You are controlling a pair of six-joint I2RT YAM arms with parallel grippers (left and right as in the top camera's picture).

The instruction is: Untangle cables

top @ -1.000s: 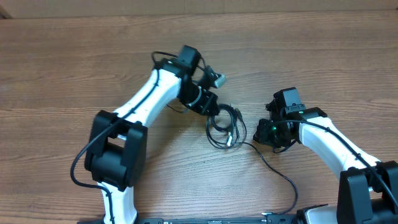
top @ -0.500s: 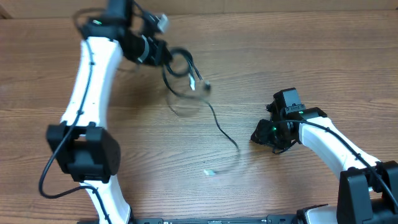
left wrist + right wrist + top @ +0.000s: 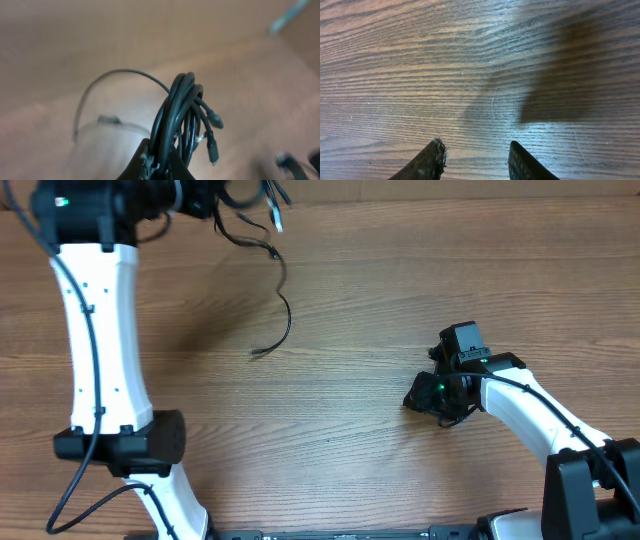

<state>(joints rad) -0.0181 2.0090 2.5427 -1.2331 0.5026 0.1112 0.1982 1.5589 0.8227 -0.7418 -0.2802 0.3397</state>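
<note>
Where gripped, thin black cables [image 3: 173,110] (glossy) coil

Worktop [image 3: 340,470], centre and near edge: bare wood, open passage between the two arms.
Obstruction, left side: left arm [image 3: 95,330] stands as a white column from near edge to far edge.
Obstruction, far left-centre: cables [image 3: 283,290] trail a loose tail toward mid-depth; tip contact with the wood cannot be told.
Ahead of the right fingers [image 3: 431,159]: bare wood, gap between them unobstructed.
</note>
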